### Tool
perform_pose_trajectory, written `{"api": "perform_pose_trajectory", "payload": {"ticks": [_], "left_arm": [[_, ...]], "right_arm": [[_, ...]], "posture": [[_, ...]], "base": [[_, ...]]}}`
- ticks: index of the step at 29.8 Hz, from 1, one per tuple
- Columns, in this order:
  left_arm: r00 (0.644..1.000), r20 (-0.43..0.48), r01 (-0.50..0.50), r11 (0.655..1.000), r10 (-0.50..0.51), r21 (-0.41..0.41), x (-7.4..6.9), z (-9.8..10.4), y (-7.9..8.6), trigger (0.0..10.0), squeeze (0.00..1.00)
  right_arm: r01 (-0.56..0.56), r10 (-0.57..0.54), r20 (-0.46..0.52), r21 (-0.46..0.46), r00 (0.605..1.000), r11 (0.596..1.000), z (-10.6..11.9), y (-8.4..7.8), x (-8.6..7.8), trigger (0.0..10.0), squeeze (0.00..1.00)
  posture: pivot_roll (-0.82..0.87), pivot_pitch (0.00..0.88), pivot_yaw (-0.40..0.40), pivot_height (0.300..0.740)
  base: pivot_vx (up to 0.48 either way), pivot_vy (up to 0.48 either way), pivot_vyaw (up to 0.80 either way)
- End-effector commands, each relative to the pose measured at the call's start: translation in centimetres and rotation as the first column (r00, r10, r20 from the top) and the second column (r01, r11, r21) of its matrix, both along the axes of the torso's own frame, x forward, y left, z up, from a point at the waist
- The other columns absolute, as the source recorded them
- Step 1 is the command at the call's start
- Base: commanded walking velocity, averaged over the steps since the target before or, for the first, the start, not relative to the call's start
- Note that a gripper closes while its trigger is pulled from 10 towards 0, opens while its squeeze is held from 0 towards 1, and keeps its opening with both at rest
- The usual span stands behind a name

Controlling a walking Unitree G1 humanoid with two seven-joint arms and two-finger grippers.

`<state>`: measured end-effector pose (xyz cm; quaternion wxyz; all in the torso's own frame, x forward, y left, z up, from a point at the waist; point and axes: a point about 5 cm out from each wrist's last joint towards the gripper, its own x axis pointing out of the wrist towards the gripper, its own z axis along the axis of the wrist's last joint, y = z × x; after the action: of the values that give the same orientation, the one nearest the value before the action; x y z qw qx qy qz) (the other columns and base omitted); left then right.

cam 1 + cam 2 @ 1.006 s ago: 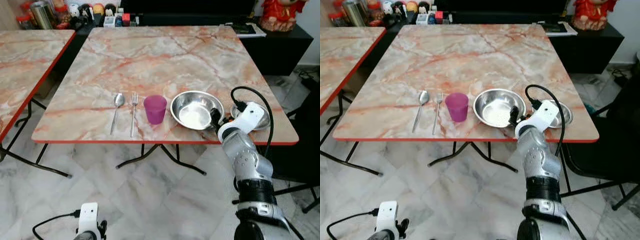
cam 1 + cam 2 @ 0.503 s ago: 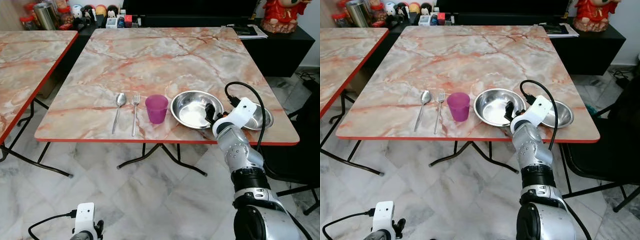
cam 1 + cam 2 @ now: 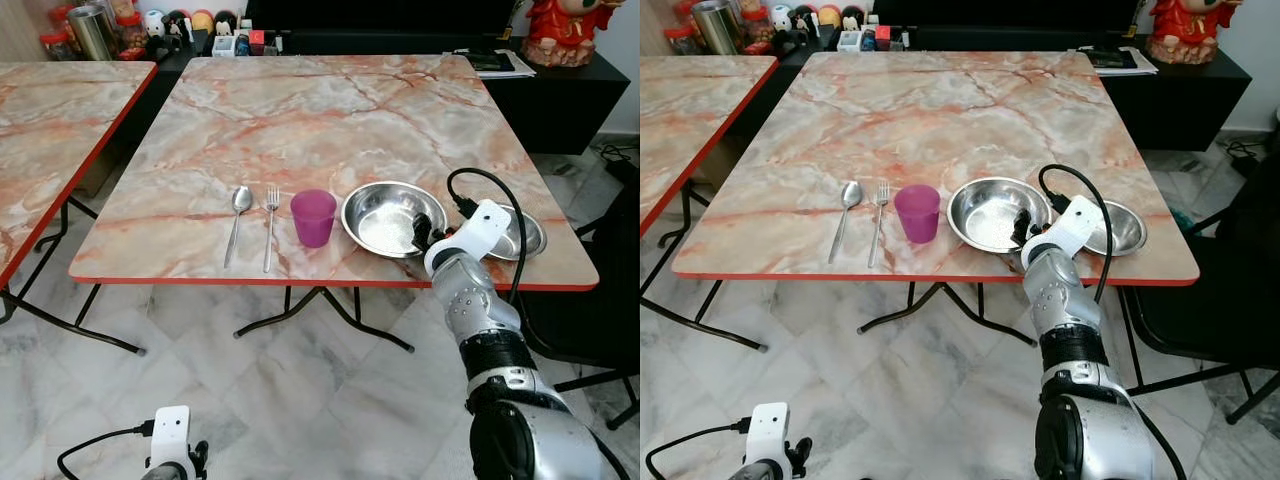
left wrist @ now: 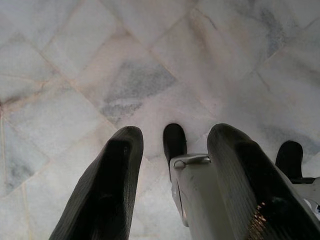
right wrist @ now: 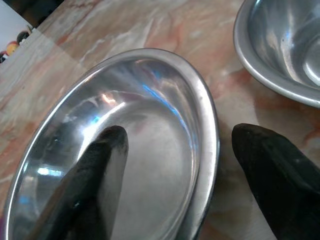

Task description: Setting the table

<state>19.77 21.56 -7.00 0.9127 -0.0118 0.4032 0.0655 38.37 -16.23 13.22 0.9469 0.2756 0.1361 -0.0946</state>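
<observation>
Left eye view: marble table (image 3: 300, 110) with red edge, second table (image 3: 50, 110) off to the left. Near the front edge, in a row from left to right: spoon (image 3: 236, 222), fork (image 3: 268, 225), purple cup (image 3: 313, 217), large steel bowl (image 3: 388, 218), smaller steel bowl (image 3: 522, 234). Right gripper (image 3: 424, 232) at the large bowl's right rim, black cable looping over the wrist. Left arm hanging idle low over the tiled floor (image 3: 300, 400).

Right eye view: same row along the front edge, cup just beside the large bowl, fork and spoon lying parallel, near each other. Dark chair (image 3: 1230, 300) to the right of the table. Jars and small items (image 3: 770, 20) on the far dark sideboard.

Left wrist view: left gripper (image 4: 172, 185) spread open above pale marble tiles, holding nothing, robot's own foot below it.

Right wrist view: right gripper (image 5: 177, 165) open, straddling the large bowl's rim, one finger (image 5: 95, 180) inside the bowl, the other (image 5: 280, 170) outside on the tabletop; contact with the rim unclear. Smaller bowl just beside, apart from the large one
</observation>
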Motion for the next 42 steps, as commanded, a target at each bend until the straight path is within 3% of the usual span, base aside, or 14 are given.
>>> {"api": "perform_pose_trajectory", "payload": {"ticks": [1,35,42], "left_arm": [[1.000,-0.026,-0.004,1.000,0.004,-0.005,-0.8,-0.4,0.0,10.0,0.00],[1.000,-0.029,-0.002,1.000,0.001,-0.017,-1.0,-0.6,-0.3,10.0,0.00],[1.000,-0.029,-0.002,1.000,0.001,-0.018,-1.0,-0.6,-0.4,10.0,0.00]], "right_arm": [[0.009,-0.009,0.007,-0.006,1.000,1.000,0.4,-0.1,0.2,0.0,0.00],[0.020,-0.021,0.013,0.012,1.000,1.000,-0.1,-0.1,0.3,0.0,0.00],[0.059,-0.062,0.088,0.030,0.994,0.998,1.0,-0.3,0.5,0.0,0.00]], "posture": [[-0.07,0.109,0.012,0.740],[-0.07,0.131,0.009,0.740],[-0.07,0.137,0.010,0.740]], "base": [[0.000,0.000,0.00],[0.000,0.000,0.00],[0.000,0.000,0.00]]}}
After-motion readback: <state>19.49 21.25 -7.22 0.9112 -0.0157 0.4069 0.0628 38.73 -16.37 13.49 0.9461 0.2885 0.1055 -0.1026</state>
